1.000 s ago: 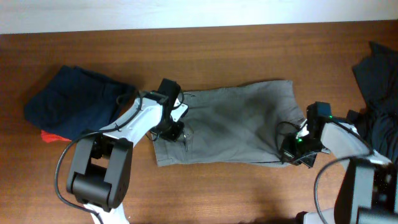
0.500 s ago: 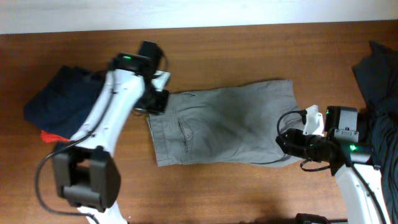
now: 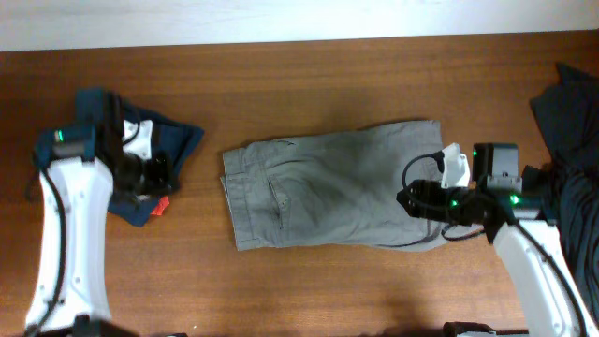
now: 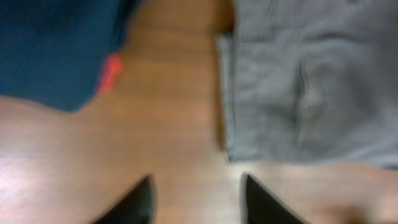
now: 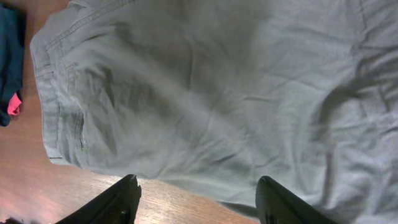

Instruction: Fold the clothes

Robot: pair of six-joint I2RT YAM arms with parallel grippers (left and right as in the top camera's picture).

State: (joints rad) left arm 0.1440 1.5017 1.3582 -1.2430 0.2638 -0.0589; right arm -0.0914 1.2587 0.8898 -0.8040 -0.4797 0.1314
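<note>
Grey shorts [image 3: 332, 197] lie folded flat in the middle of the wooden table, waistband to the left. Over their right end hovers my right gripper [image 3: 412, 199]. In the right wrist view it [image 5: 198, 190] is open, with the grey cloth [image 5: 205, 87] and bare wood between its fingers and nothing held. My left gripper [image 3: 157, 173] is far to the left, over a navy garment [image 3: 173, 140]. The left wrist view shows it [image 4: 198, 193] open above bare wood, with the shorts [image 4: 311, 81] at the upper right.
A red item [image 3: 161, 206] peeks out from under the navy garment. A heap of dark clothes [image 3: 571, 131] lies at the right edge, next to my right arm. The table's far edge [image 3: 299, 42] runs along the top.
The left arm swung from the shorts' waistband out to the navy garment. Both grippers opened. The right gripper released the shorts' right end and lifted slightly.
</note>
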